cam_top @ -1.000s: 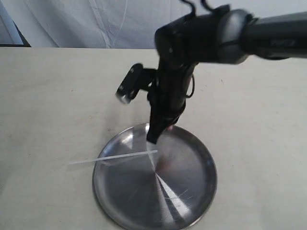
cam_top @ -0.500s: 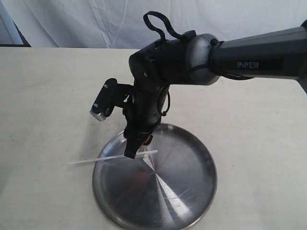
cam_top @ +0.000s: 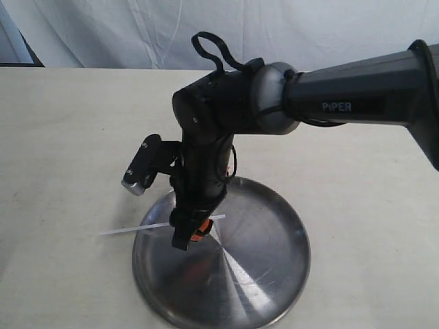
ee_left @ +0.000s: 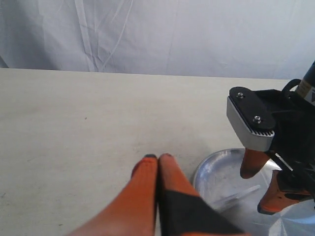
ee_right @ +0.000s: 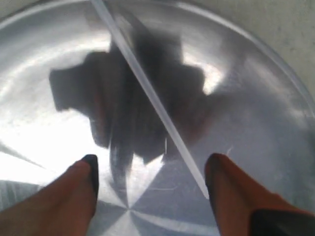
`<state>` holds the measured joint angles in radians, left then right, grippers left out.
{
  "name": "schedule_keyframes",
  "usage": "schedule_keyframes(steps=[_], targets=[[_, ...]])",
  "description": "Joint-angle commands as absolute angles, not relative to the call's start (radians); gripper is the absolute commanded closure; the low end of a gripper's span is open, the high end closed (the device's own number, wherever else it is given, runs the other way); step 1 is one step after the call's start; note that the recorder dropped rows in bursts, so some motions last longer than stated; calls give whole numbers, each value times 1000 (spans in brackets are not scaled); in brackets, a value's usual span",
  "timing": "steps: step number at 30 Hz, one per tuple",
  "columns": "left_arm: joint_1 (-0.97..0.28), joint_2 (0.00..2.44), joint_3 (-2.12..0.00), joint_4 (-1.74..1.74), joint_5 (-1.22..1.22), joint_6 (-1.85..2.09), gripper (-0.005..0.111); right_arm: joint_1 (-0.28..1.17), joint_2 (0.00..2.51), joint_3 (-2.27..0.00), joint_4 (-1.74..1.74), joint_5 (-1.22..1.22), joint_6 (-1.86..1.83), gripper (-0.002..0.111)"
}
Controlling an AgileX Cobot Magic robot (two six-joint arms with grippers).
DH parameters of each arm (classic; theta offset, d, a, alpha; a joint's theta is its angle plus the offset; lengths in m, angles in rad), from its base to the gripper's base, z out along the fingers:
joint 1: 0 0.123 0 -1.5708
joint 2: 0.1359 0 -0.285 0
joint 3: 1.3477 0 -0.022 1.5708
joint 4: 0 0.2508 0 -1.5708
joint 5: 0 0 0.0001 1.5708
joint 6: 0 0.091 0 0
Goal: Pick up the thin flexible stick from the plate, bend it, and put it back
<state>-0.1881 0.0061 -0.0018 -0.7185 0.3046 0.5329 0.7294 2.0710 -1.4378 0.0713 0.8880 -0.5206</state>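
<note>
The plate point(cam_top: 264, 250) is a round shiny silver dish on the beige table. The thin flexible stick point(cam_top: 130, 229), a straight translucent strip, lies across the plate's left rim with one end out over the table. My right gripper point(cam_top: 186, 240) reaches down over the stick inside the plate. In the right wrist view it point(ee_right: 153, 160) is open, and the stick point(ee_right: 147, 93) runs between the orange fingers, its end close to one finger point(ee_right: 221, 182). Nothing is held. My left gripper point(ee_left: 157, 158) is shut and empty, above the table beside the plate point(ee_left: 219, 169).
A white cloth backdrop point(cam_top: 137, 34) hangs behind the table. The right arm's black body point(cam_top: 226, 116) and its wrist camera point(cam_top: 140, 171) stand over the plate's far left side. Bare beige tabletop point(cam_top: 68, 137) surrounds the plate.
The right arm has swung left and come down, its gripper going from the stick's inner end toward its middle. The stick and plate have not moved.
</note>
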Motion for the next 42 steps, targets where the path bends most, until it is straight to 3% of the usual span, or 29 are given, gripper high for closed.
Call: schedule_keyframes(steps=[1, 9, 11, 17, 42], targets=[[-193, 0, 0, -716, 295, 534, 107, 757, 2087, -1443, 70, 818, -525, 47], [-193, 0, 0, -716, 295, 534, 107, 757, 2134, -1443, 51, 773, -525, 47], [-193, 0, 0, -716, 295, 534, 107, 757, 2160, -1443, 18, 771, -525, 52], [-193, 0, 0, -716, 295, 534, 107, 757, 2196, -1443, 0, 788, -525, 109], [-193, 0, 0, -716, 295, 534, 107, 757, 1783, -1358, 25, 871, -340, 109]])
